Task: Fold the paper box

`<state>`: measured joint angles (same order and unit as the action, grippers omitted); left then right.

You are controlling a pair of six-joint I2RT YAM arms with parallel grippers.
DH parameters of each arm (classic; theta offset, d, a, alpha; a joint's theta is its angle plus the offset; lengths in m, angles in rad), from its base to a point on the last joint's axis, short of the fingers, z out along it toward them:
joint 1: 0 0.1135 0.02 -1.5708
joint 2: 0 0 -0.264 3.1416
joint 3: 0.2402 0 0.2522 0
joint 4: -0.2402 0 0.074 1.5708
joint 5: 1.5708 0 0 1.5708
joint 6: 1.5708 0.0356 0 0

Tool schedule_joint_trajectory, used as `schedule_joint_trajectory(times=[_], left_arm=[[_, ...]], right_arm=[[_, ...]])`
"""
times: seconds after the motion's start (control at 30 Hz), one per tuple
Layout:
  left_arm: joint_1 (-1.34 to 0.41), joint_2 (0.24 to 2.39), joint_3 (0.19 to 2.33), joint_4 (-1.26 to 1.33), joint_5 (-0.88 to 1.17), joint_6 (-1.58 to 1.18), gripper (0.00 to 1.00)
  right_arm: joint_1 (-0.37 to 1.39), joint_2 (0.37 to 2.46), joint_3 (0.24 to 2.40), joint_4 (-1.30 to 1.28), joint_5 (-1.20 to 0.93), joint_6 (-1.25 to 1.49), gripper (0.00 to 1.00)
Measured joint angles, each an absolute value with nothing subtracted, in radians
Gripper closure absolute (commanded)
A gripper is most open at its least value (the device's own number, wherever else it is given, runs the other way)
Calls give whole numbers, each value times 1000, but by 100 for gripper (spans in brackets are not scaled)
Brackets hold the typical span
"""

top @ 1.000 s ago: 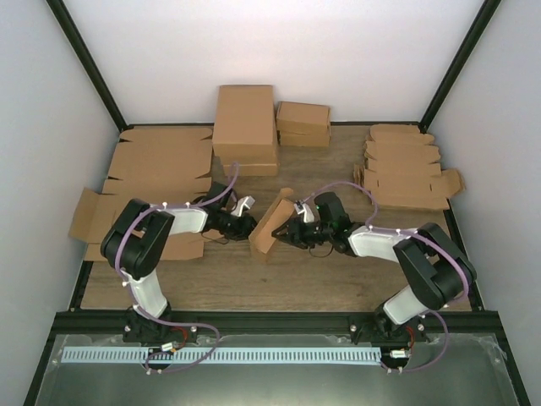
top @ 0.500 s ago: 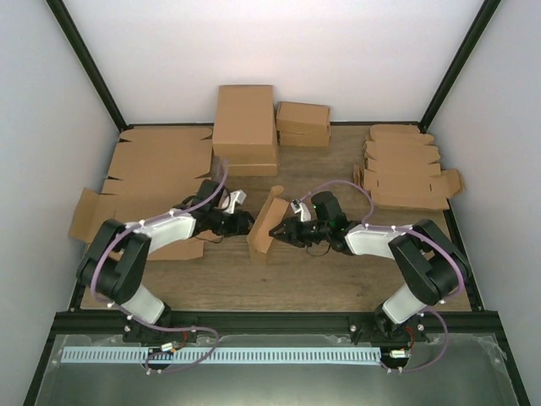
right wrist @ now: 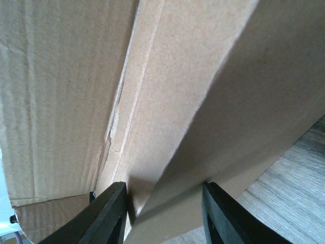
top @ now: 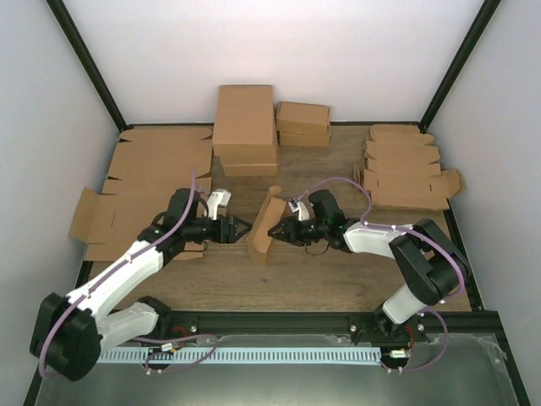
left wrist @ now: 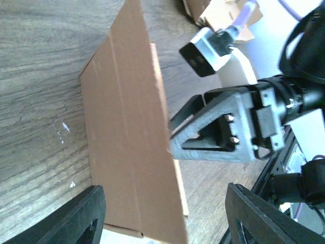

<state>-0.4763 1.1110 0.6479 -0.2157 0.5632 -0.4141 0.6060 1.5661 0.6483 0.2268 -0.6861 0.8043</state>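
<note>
At nine to ten o'clock on the brown wooden table (top: 279, 283) we see large flat brown cardboard sheets (top: 161, 165) with cut flaps, lying overlapped. The white-and-black left arm (top: 127, 266) reaches from seven o'clock toward the centre, passing over the near edge of those sheets. The left gripper (top: 240, 227) sits just on the nine o'clock side of the centre, released: its jaws stand spread and we see nothing grasped in them. From the left wrist its two black fingers (left wrist: 71, 218) show wide apart at the bottom corners, with a broad cardboard face between them. At twelve o'clock rests a stack of big folded brown boxes (top: 245, 123). The paper box (top: 267, 222), a small plain brown cardboard die-cut piece with flaps, stands on edge at the centre of the table, its length running from seven toward one o'clock, just beside the left gripper. The right gripper (top: 281, 230) rests part open against the paper box at its three o'clock side; from the right wrist both of its dark fingers (right wrist: 109, 216) stand apart against the cardboard. Smaller folded brown boxes (top: 303, 123) lie stacked just right of the big ones, near one o'clock. The white-and-black right arm (top: 376, 239) comes in from five o'clock. At two o'clock we find a pile of flat brown die-cut blanks (top: 404, 169).
</note>
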Motion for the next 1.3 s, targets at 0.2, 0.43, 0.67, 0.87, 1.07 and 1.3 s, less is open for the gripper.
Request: schedule_joint_trajectory(times=[0.2,0.43,0.67,0.87,1.07,1.3], left_arm=[[-499,1006,613,-236,548,-411,43],[-640,997,648,-355,426,-290,39],[-765,957,710,-417,272,-136,28],[-768,918,749,-456,247,63,23],[-768,983,798,-465,171,27,25],[-768,1014,817,-426,157,-181,20]], right_arm=[[607,1568,663,202,-684,796,57],[607,1577,673,199,-685,793,57],[607,1577,678,189,-685,781,57],[607,1577,694,156,-683,767,56],[608,1544,696,99,-647,741,48],[606,1481,803,-85,-554,607,39]])
